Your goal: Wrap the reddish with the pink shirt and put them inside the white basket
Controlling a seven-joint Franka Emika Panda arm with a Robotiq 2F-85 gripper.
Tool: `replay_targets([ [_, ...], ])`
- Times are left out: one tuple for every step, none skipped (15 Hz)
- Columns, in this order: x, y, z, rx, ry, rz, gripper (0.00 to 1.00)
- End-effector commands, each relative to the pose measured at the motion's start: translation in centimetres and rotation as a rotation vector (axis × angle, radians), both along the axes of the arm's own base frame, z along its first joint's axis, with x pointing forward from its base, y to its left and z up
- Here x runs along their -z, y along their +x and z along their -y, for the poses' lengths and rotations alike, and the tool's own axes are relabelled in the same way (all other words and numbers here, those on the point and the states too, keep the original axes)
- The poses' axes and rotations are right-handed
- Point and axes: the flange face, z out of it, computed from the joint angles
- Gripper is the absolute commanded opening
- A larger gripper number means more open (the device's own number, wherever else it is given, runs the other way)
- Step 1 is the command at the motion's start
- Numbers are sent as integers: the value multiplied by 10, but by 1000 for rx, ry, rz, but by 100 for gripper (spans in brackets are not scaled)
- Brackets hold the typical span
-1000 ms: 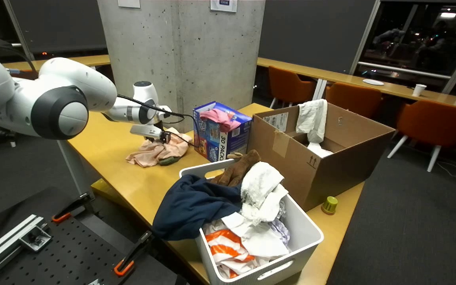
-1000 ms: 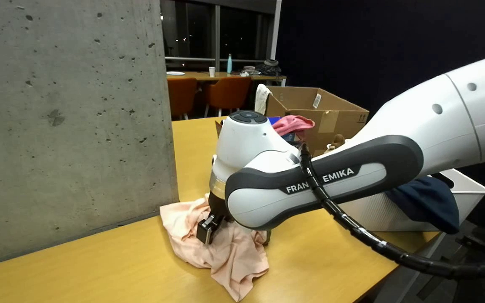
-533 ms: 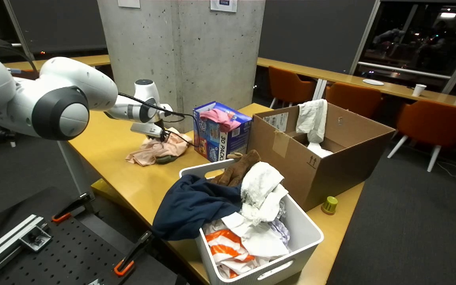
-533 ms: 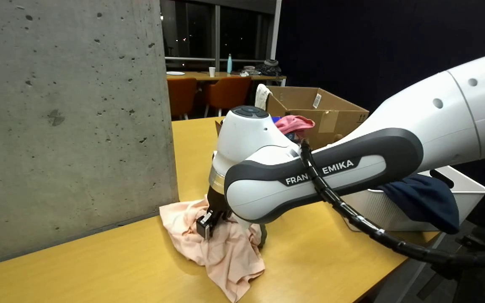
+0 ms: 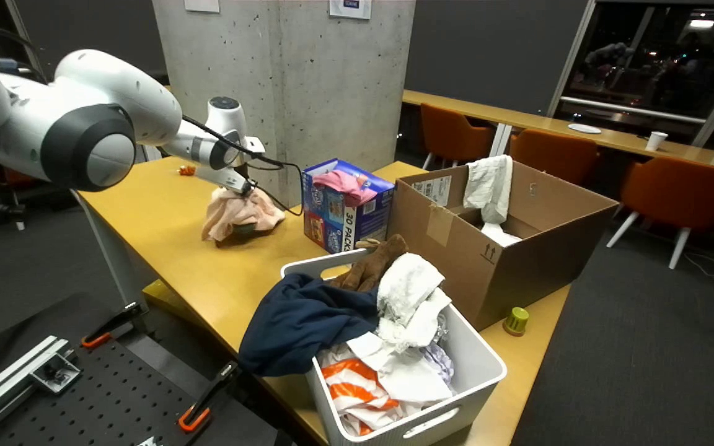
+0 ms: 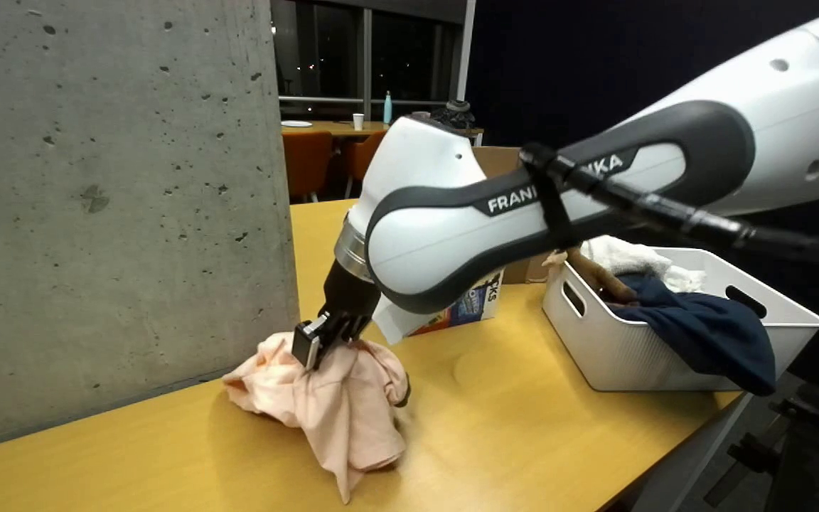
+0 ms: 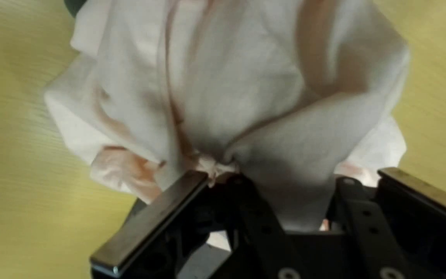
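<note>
Pink shirt [image 6: 352,412] directly beneath the fingers [image 7: 149,223], which are closed on a gathered pinch of it. Bunched, peak at the grip, no clear long axis; one corner droops to or near the surface [image 6: 523,441]. Radish not made out; dark green bit [image 5: 244,228] at the shirt's lower edge, perhaps its leafy top and liable to slip free. White basket [image 5: 475,359] well apart, in an exterior view nearer the camera than the shirt; the carry should turn on clearing the navy garment [image 5: 307,328] draped over its rim. Wrist view gives the pinch; an exterior view alone shows an orange-red thing [image 5: 186,170] far along the surface, too small to name
</note>
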Motion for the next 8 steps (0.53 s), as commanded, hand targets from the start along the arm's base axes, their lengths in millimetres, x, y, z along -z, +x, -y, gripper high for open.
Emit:
replay_targets([
  [-58, -22, -22, -105, 151, 29, 6],
  [-71, -28, -28, -134, 189, 38, 6],
  [-83, -36, -34, -164, 234, 41, 6],
  [-92, -44, -39, -189, 281, 41, 6],
  [-101, -52, -43, -212, 329, 38, 6],
  [-110, -61, -45, -240, 376, 36, 6],
  [-119, -71, -47, -266, 423, 31, 6],
  [-127, -81, -48, -296, 470, 26, 6],
])
